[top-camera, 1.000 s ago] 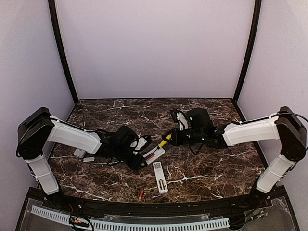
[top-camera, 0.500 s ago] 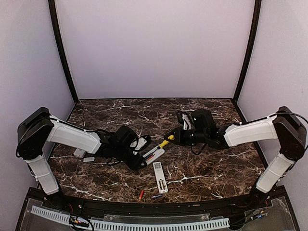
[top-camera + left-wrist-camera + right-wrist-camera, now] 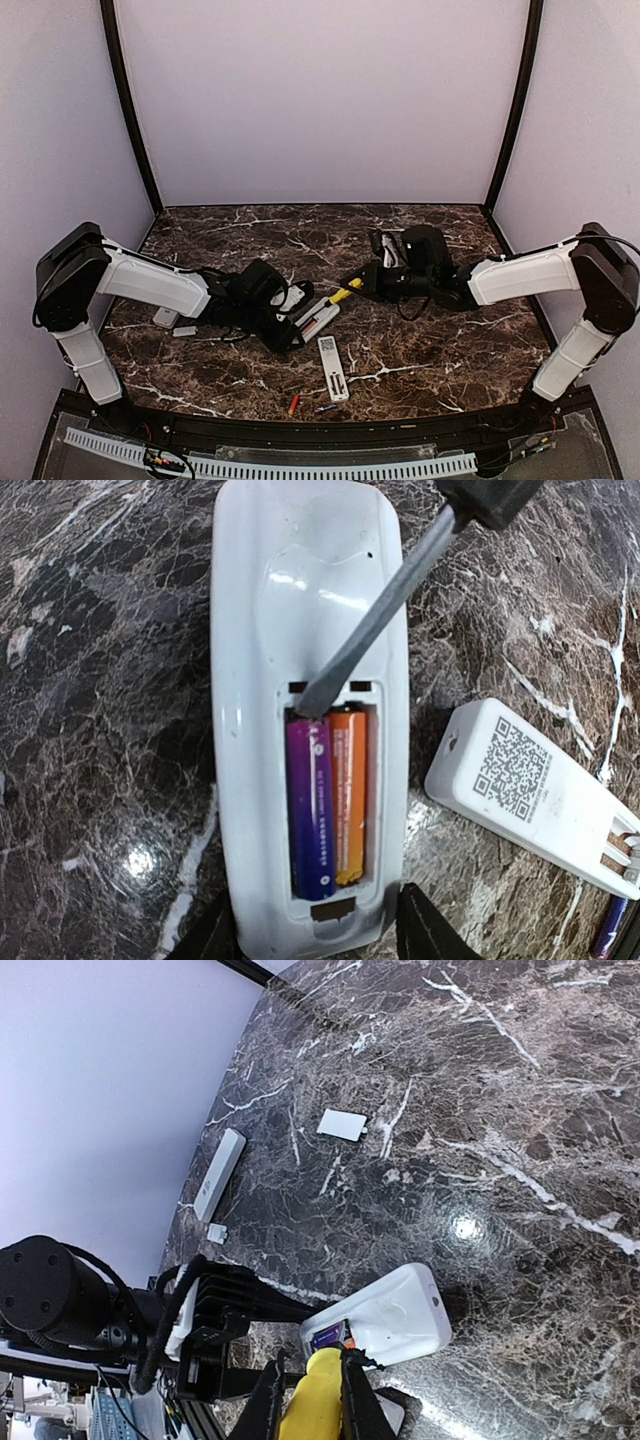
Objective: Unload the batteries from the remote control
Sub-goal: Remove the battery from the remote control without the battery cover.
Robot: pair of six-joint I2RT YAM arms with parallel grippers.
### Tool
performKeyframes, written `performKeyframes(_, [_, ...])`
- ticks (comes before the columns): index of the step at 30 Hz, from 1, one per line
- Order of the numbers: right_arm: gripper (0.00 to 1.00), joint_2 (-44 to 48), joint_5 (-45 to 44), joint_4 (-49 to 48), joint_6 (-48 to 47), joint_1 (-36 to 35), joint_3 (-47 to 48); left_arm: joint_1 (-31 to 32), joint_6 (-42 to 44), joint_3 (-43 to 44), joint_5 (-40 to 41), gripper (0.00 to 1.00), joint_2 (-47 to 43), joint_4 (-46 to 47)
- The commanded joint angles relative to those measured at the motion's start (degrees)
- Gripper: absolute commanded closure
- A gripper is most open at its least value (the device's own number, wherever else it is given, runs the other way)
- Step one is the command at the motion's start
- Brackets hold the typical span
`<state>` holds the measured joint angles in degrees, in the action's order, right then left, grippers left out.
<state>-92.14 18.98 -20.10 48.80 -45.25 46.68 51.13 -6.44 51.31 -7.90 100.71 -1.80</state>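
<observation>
Marble tabletop [image 3: 100,680] lying underneath. Left gripper [image 3: 320,930] pinching white remote [image 3: 300,600], bottom centre. Right gripper [image 3: 312,1400] clamping screwdriver [image 3: 375,610], tip levering purple battery [image 3: 312,810] beside orange battery [image 3: 349,800], mid-frame. Risk: tip slipping, cell flying off.

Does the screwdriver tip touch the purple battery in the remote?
Touching. In the left wrist view the screwdriver tip meets the upper end of the purple battery in the remote, no gap.

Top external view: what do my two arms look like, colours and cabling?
Both the left arm and right arm have white link shells with black, rounded joint housings. The left gripper and right gripper are black; thin black cables loop beside each wrist.
</observation>
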Motion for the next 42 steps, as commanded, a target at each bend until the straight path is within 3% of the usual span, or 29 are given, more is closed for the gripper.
performKeyframes(1, [1.0,1.95,15.48,-7.71,5.44,-3.59,0.0,1.01,2.0,-1.04,-0.87,0.84,5.0,-3.89])
performKeyframes(9, [1.0,1.99,14.14,-6.25,4.66,-4.05,-0.05,1.02,1.92,-0.85,-0.89,0.84,5.15,-4.0])
performKeyframes(18, [1.0,8.47,0.53,7.32,-2.09,-4.03,0.0,1.01,1.14,-2.65,-0.77,0.82,2.13,-1.88])
performKeyframes(20, [1.0,10.55,-3.54,10.53,-3.46,-4.03,0.06,1.0,0.89,-2.98,-1.52,0.76,1.07,-1.32])
performKeyframes(24, [1.0,14.54,-10.42,15.5,-5.52,-3.97,0.28,0.99,0.61,-3.37,-2.78,0.45,-0.96,-1.2])
performKeyframes(30, [1.0,16.6,-16.13,19.83,-6.42,-3.96,0.43,1.03,-1.37,-4.46,-5.24,0.3,-6.44,-2.7])
performKeyframes(39, [1.0,13.29,-16.2,19.54,-5.55,-5.98,1.23,-0.28,-8.91,-4.2,-5.83,0.23,-12.65,-6.9])
performKeyframes(42, [1.0,11.16,-18.6,20.95,-5.16,-7.87,3.35,-2.33,-12.73,-2.12,-7.76,0.32,-11.83,-7.05])
